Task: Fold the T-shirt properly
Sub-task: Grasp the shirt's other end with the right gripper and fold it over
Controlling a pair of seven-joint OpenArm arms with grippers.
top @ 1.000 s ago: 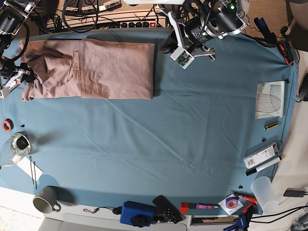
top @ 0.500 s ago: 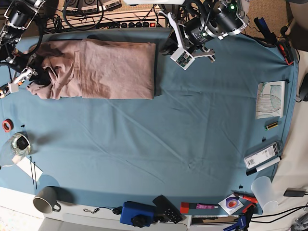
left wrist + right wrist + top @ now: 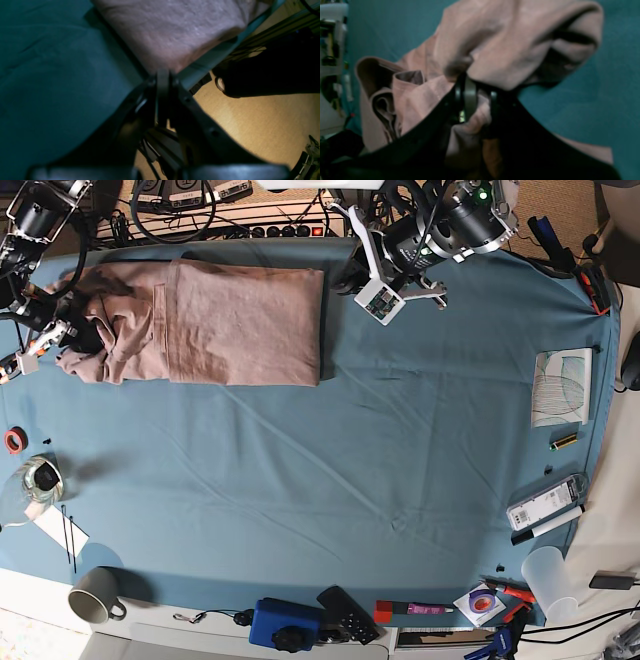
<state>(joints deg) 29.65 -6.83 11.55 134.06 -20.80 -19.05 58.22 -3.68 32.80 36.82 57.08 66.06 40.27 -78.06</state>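
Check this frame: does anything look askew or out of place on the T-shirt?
Yes. The T-shirt's left end in the base view is bunched and rumpled where the right claw pinches it; the rest lies flat and rectangular.

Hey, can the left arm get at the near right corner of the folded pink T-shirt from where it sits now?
Probably yes. The left gripper hangs shut beside the dusty-pink cotton T-shirt, with only bare teal-blue table cover between them.

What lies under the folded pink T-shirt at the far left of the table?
The dusty-pink cotton T-shirt lies on the teal-blue table cover, which shows all round it. Whatever lies beneath the shirt's layers is hidden. The right pincer grips its bunched end.
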